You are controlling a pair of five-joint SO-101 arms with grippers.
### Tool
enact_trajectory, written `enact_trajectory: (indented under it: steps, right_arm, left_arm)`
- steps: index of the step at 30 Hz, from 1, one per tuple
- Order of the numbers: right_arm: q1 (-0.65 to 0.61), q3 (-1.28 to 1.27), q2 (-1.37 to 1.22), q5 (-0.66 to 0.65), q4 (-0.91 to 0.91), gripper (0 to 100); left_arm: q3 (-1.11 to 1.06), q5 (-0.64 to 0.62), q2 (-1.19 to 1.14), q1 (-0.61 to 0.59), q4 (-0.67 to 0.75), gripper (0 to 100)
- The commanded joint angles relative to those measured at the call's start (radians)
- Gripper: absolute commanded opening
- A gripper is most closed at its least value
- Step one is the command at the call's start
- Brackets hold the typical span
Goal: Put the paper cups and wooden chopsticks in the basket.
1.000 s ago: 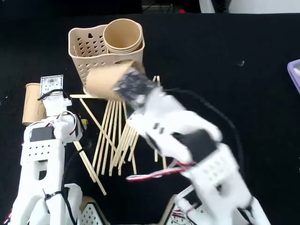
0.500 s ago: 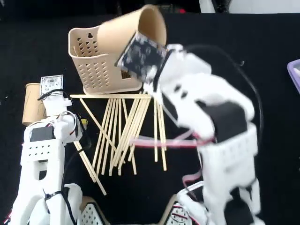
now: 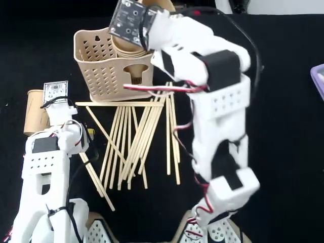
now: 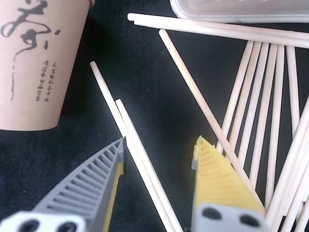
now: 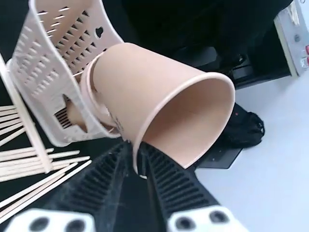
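While the right gripper (image 5: pixel 136 152) pinches its rim between both fingers, one paper cup (image 5: pixel 159 106) hangs tilted over the basket (image 3: pixel 109 68). Its long axis slants, with the base down toward the basket and the open mouth up and away from it. In the right wrist view the base end sits at the rim of the stack of nested cups (image 5: pixel 91 92), though I cannot tell whether it touches. That stack stands upright in the right side of the basket, mouths up, and the basket itself stands upright at the far middle of the black surface (image 3: pixel 283 126).

A second paper cup (image 3: pixel 34 112) lies on its side at the far left, well apart from the basket, with its long axis running near to far.

The wooden chopsticks (image 3: pixel 134 142) lie loose on the surface just near of the basket. Most run near to far in a loose fan, their far ends close to the basket's foot. Two chopsticks lie crosswise, left to right, along that foot, and a few others cross the fan at a slant on its left side.

The left gripper (image 4: pixel 159 145) hovers low beside the lying cup with its fingers spread, and a pair of chopsticks (image 4: pixel 140 164) runs between them.
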State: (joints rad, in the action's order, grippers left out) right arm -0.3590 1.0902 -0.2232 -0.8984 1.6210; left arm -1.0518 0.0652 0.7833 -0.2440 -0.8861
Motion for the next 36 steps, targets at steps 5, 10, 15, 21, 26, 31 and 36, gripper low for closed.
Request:
enact_trajectory:
  steps: [5, 10, 15, 21, 26, 31, 36]
  right_arm:
    - [0.032, 0.131, -0.107, -0.021, 0.028, 1.1]
    - [0.031, 0.137, -0.105, -0.087, 0.104, 1.1]
    - [0.031, 0.139, -0.11, -0.087, 0.104, 1.1]
    - [0.025, 0.133, -0.111, -0.021, 0.049, 1.6]
    - [0.023, 0.133, -0.111, 0.101, 0.0, 8.6]
    - [0.021, 0.131, -0.113, 0.204, -0.003, 19.2]
    - [-0.006, 0.133, -0.113, 0.222, -0.052, 14.5]
  left_arm:
    - [0.008, 0.006, 0.021, 0.008, 0.002, 23]
    - [0.008, 0.006, 0.021, 0.008, 0.003, 23]
    - [0.008, 0.006, 0.021, 0.008, 0.003, 23]
    - [0.008, 0.006, 0.021, 0.008, 0.003, 23]
    - [0.008, 0.006, 0.021, 0.008, 0.003, 23]
    - [0.008, 0.006, 0.021, 0.008, 0.003, 23]
    - [0.008, 0.006, 0.021, 0.008, 0.003, 23]
